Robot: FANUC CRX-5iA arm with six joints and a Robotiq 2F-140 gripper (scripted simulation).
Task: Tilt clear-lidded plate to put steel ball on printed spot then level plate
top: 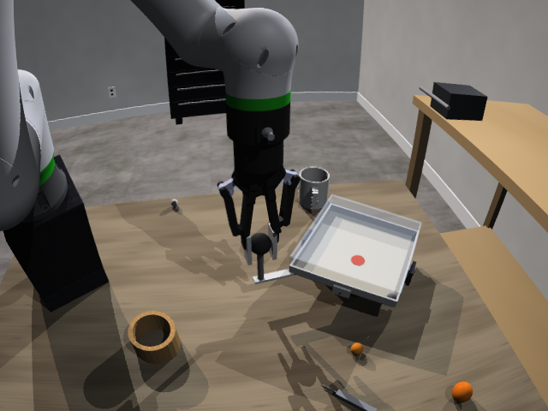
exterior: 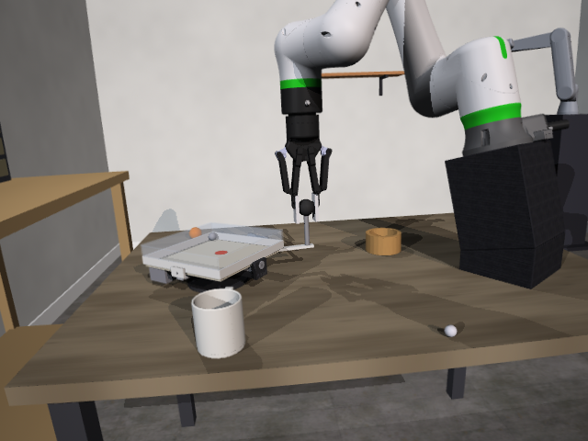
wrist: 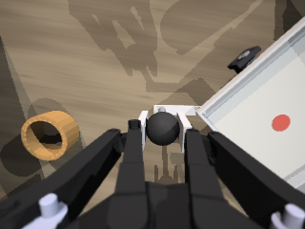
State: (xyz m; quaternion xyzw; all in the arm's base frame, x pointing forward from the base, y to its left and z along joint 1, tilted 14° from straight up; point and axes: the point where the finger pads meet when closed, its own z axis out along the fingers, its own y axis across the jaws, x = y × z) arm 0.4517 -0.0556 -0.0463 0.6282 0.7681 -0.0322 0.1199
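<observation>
Since the plate only tilts through its joystick, I've got the hand (top: 261, 254) clamped on the black knob (top: 260, 243) at the top of the upright lever (exterior: 307, 231), with a pale pad pressed against each side of it. That lever rises from a flat white arm (top: 272, 276) that runs under the edge of the clear-lidded plate (top: 412, 226), so pushing the knob should rock the whole thing.

The steel ball (exterior: 212, 235) is sitting in a corner of the plate, well apart from the red printed spot (top: 357, 259), and from the exterior view the plate already looks tipped toward that corner. So the real work isn't done yet.

What's hard to read: in the top view the ball is just a grey smudge against the corner wall, and the wrist camera cuts that corner off completely. The pivot under the plate is mostly in shadow. There's an orange ball (exterior: 194, 231) that seems to sit behind the plate in the exterior view, probably not touching, but I can't be sure from that angle.
</observation>
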